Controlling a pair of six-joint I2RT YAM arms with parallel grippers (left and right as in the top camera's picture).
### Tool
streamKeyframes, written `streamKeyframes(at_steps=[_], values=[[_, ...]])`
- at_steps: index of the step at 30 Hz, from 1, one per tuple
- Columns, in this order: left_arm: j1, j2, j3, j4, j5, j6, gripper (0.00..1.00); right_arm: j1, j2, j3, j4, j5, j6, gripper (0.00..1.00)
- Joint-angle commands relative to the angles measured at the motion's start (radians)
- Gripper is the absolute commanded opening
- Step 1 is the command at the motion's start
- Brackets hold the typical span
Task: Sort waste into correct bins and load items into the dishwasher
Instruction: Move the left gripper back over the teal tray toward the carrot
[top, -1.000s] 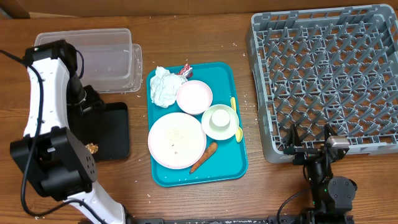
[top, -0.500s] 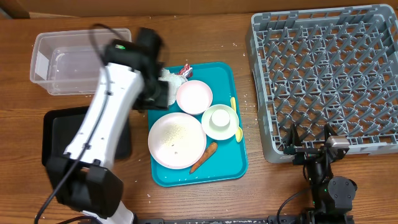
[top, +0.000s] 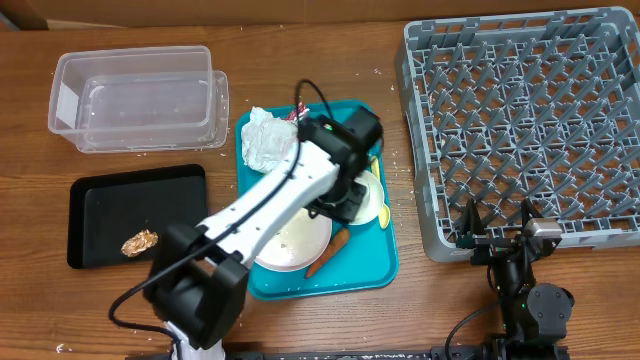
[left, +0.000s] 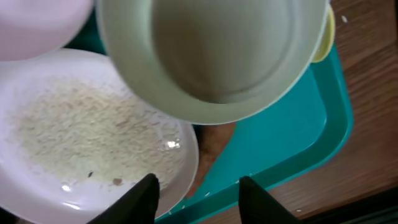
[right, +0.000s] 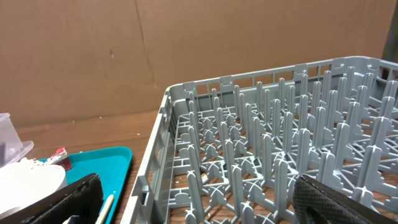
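Observation:
In the overhead view my left arm (top: 300, 175) reaches across the teal tray (top: 370, 265), its wrist above the dishes. In the left wrist view the left gripper (left: 199, 194) is open with nothing between its fingertips. It hovers over the rim of the large white plate (left: 93, 137), which is dusted with rice, and the carrot piece (left: 214, 146). The pale green cup (left: 211, 56) is just ahead, with the pink plate (left: 37, 25) at its left and the yellow spoon (left: 324, 43) at its right. My right gripper (right: 199, 205) is open, raised over the front edge of the grey dish rack (right: 280, 155).
A crumpled napkin (top: 265, 140) and the red-and-white wrapper (top: 297, 113) lie at the teal tray's back corner. The clear tub (top: 135, 95) stands at the back left. In front of it the black tray (top: 110, 200) holds a brown food chunk (top: 139, 242). The rack (top: 530, 120) fills the right side.
My left arm has swung right from the black tray and tub to above the teal tray's dishes, and its jaws have narrowed. The right arm has not moved.

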Motion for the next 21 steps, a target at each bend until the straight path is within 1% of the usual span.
streamKeyframes(at_steps=[1, 4, 8, 9, 10, 11, 12, 16, 19, 21], values=[[-0.045, 0.026, -0.003, 0.003, 0.004, 0.038, 0.47, -0.001, -0.01, -0.01, 0.006, -0.002, -0.004, 1.0], [-0.058, 0.045, -0.004, -0.016, 0.004, 0.054, 0.47, -0.001, -0.01, -0.01, 0.006, -0.002, -0.004, 1.0], [-0.063, 0.077, -0.004, -0.024, 0.001, 0.077, 0.44, -0.001, -0.01, -0.01, 0.006, -0.002, -0.004, 1.0], [-0.063, 0.087, -0.004, -0.024, 0.001, 0.077, 0.41, -0.001, -0.01, -0.01, 0.006, -0.002, -0.004, 1.0], [-0.063, 0.095, -0.004, -0.026, 0.002, 0.077, 0.32, -0.001, -0.01, -0.01, 0.006, -0.002, -0.004, 1.0], [-0.064, 0.104, -0.004, -0.027, 0.005, 0.077, 0.27, -0.001, -0.01, -0.01, 0.006, -0.002, -0.004, 1.0], [-0.063, 0.112, -0.005, -0.031, 0.005, 0.077, 0.26, -0.001, -0.01, -0.01, 0.006, -0.002, -0.004, 1.0], [-0.07, 0.121, -0.005, -0.033, 0.006, 0.091, 0.28, -0.001, -0.01, -0.01, 0.006, -0.002, -0.004, 1.0], [-0.085, 0.121, -0.005, -0.033, 0.004, 0.124, 0.36, -0.001, -0.01, -0.01, 0.006, -0.002, -0.004, 1.0], [-0.092, 0.122, -0.005, -0.032, 0.004, 0.139, 0.4, -0.001, -0.01, -0.01, 0.006, -0.002, -0.004, 1.0]])
